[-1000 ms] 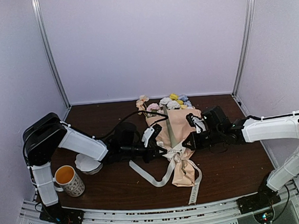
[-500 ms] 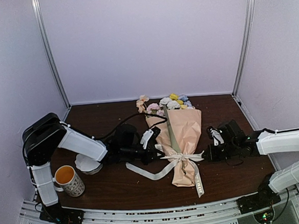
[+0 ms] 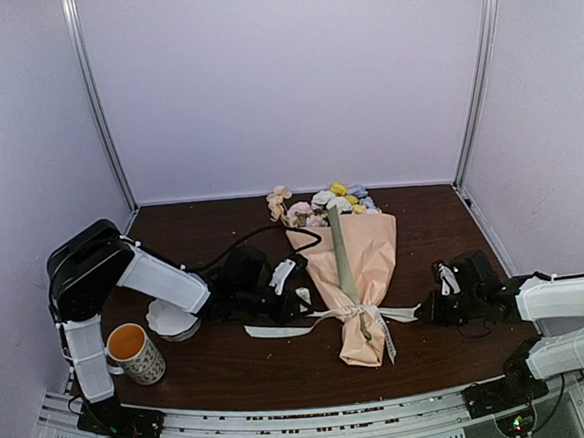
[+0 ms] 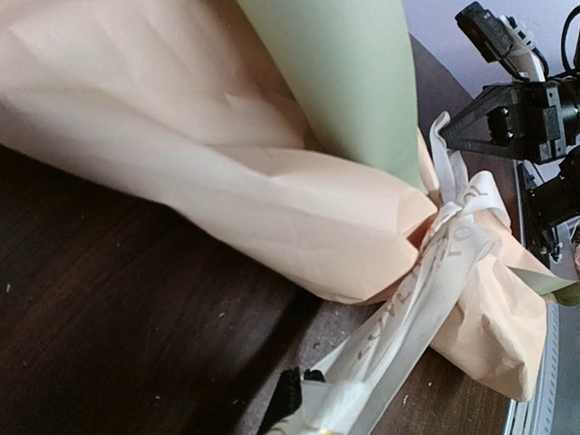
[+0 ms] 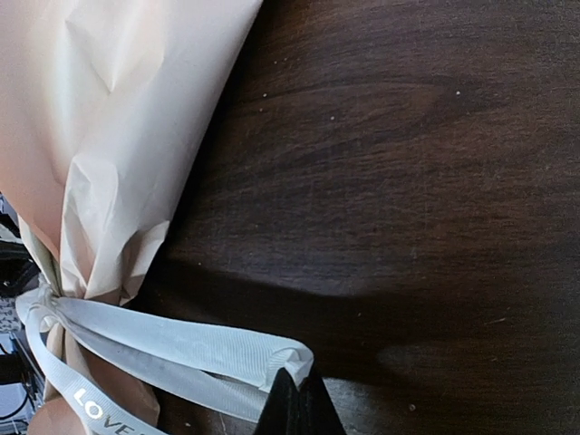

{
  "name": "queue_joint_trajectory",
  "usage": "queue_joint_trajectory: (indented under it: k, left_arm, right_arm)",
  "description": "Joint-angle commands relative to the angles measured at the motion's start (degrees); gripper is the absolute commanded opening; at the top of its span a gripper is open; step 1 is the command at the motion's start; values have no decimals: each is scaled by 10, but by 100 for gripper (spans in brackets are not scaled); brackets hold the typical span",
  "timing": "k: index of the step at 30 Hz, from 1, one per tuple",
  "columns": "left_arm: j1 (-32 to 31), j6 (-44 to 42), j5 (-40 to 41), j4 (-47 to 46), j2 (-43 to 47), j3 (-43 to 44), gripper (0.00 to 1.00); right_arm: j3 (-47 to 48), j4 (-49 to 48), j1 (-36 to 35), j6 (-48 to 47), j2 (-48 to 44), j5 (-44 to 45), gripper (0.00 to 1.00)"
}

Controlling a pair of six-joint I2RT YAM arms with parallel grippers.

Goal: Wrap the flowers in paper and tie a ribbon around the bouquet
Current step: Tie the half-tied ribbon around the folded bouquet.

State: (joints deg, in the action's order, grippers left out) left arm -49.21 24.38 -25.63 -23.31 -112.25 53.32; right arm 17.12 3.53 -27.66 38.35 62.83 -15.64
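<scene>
Top external: peach-tan paper bouquet (image 3: pixel 360 259) wrapped, cream lettered ribbon (image 3: pixel 360 312) knotted, my left gripper (image 3: pixel 301 300) and right gripper (image 3: pixel 425 313) clamping its ends, so only cinching remains, I judge.

From my feed I see a dark brown wooden bench (image 3: pixel 172 227) boxed in by plain pale lilac walls: back wall (image 3: pixel 282 79), left wall (image 3: pixel 16 148), right wall (image 3: pixel 555 110). Slim aluminium posts (image 3: pixel 98 102) stand in both rear corners. A ribbed metal rail (image 3: pixel 306 423) runs along the near edge. The light is soft and even.
</scene>
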Motion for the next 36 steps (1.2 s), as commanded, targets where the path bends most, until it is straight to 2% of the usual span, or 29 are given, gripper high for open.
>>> queue_joint_trajectory:
  k: [1,5,11,18,25,36]
  left_arm:
    - [25,11,26,64,-19,0,0]
    - [45,19,33,89,-24,-6,0]
    - [66,29,22,73,-22,-32,0]
    - [74,30,22,65,-18,-47,0]
    - [86,14,64,81,15,-75,0]
    - [86,-2,40,71,15,-76,0]
  right_arm:
    - [-24,13,41,6,16,13,0]
    - [-29,-3,54,15,32,-1,0]
    - [-40,-19,64,35,34,-5,0]
    - [-47,-25,65,43,35,-3,0]
    - [-50,-31,64,52,35,3,0]
    - [-42,-25,63,42,43,1,0]
